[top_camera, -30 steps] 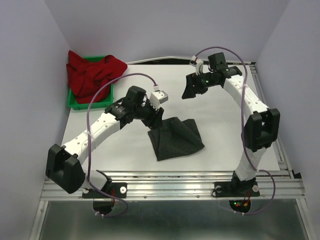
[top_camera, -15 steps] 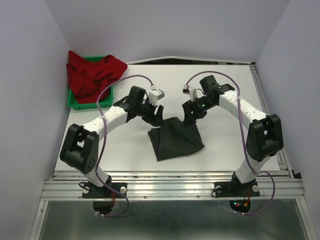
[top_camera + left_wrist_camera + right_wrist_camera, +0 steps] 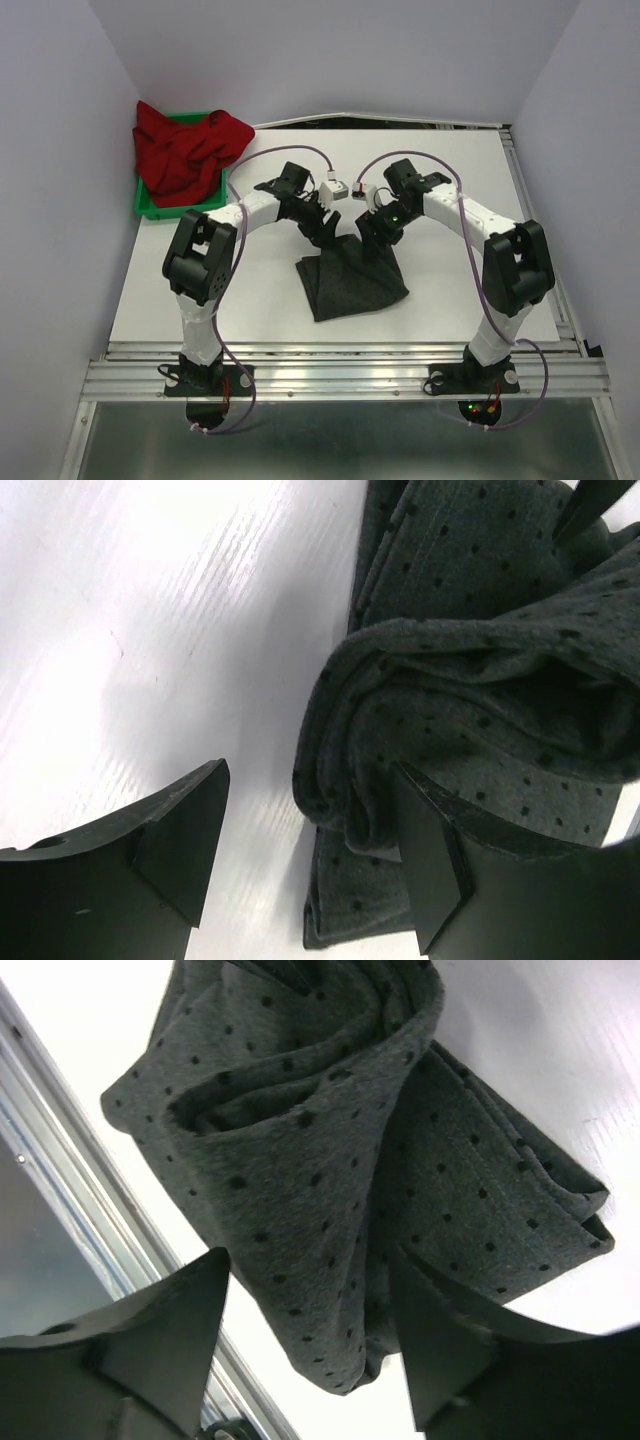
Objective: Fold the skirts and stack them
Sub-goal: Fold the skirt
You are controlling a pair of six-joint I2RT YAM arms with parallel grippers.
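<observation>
Top view: within the last second both arms have swung inward. Now the left fingers (image 3: 322, 228) and right fingers (image 3: 376, 230) meet over the 12 o'clock edge of the charcoal dotted skirt (image 3: 352, 285), which lies folded mid-worktop (image 3: 460, 280). The red skirt (image 3: 190, 150) sits heaped on the green bin (image 3: 150, 207) at 10 o'clock, away from both arms.

Left wrist view: the fingers (image 3: 170, 850) are spread apart with a rolled fold of the dotted cloth (image 3: 480, 680) between them — nothing pinched.

Right wrist view: the fingers (image 3: 160, 1350) are likewise apart, hanging above the bunched cloth (image 3: 300, 1140) — no grip.

The approach looks finished. A two-handed grasp of that far edge seems next, likely for another fold; stacking has not begun.
</observation>
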